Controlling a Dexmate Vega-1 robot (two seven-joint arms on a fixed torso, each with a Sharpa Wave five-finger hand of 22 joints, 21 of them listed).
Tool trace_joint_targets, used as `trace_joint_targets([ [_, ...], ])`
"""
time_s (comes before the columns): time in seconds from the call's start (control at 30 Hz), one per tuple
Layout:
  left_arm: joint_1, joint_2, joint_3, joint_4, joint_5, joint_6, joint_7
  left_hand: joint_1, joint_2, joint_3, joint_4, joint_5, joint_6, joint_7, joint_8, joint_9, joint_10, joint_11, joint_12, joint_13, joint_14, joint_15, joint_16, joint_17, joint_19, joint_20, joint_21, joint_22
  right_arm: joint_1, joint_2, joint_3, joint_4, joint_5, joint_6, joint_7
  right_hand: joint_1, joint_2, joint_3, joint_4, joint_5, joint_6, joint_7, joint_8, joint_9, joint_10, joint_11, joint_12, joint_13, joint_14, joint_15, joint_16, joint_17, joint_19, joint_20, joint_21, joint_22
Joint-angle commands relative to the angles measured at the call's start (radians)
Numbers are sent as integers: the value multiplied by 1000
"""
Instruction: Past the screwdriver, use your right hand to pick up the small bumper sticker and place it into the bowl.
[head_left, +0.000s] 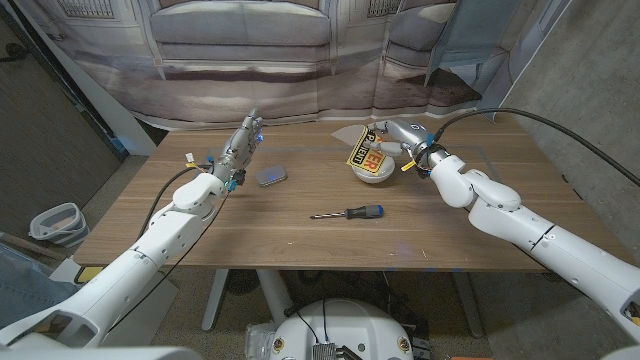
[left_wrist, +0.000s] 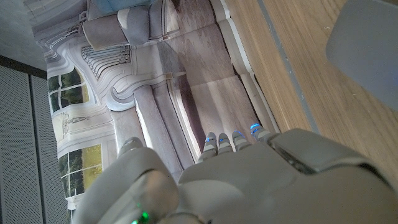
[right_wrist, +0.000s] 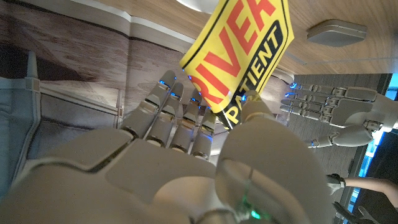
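The right hand (head_left: 392, 136) pinches the yellow bumper sticker (head_left: 364, 151) just above the white bowl (head_left: 373, 170), its long axis tilted, lower end toward the bowl. The screwdriver (head_left: 350, 213) lies nearer on the worktop (head_left: 300, 245). The left hand (head_left: 241, 146) holds nothing, fingers extended.

A: Sticker (head_left: 363, 152)? 
B: Yellow, rectangular, red and black lettering, tilted, touching the bowl's rim.
A: Bowl (head_left: 375, 173)? 
B: White, upright, beyond the screwdriver (head_left: 352, 212), which lies flat.
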Motion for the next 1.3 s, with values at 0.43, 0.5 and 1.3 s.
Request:
trace_joint_targets([
  [0.43,-22,-8,15,14,5,17,-5,7,5,-10,1,5,2,3,-2,3,-1,1,1,3,-28,3,2,4,-48,-7,1,6,4,-9,-13,11,42,-49,41,-28,-13,-15,5,7,-28,3,-4,1,-18,2,-8,5,-7,1,3,-1,-5,16,-8,3],
  [0.5,-24,-9,17,16,5,16,-9,7,5,-10,1,5,3,3,-2,3,-1,1,1,3,-28,3,2,4,-48,-6,1,6,3,-12,-12,10,45,-53,45,-31,-14,-17,6,7,-30,3,-4,1,-21,5,-9,5,-8,4,3,-1,-6,18,-8,3],
  [1.3,-17,-8,17,9,7,16,-1,9,7,-16,1,6,3,4,-2,3,-1,-2,1,3,-29,4,2,5,-49,-5,1,6,14,-34,-25,-14,48,-90,101,-96,-54,-55,22,23,-99,-10,-6,2,-89,25,-24,7,-73,53,-5,-6,-44,57,-22,2],
])
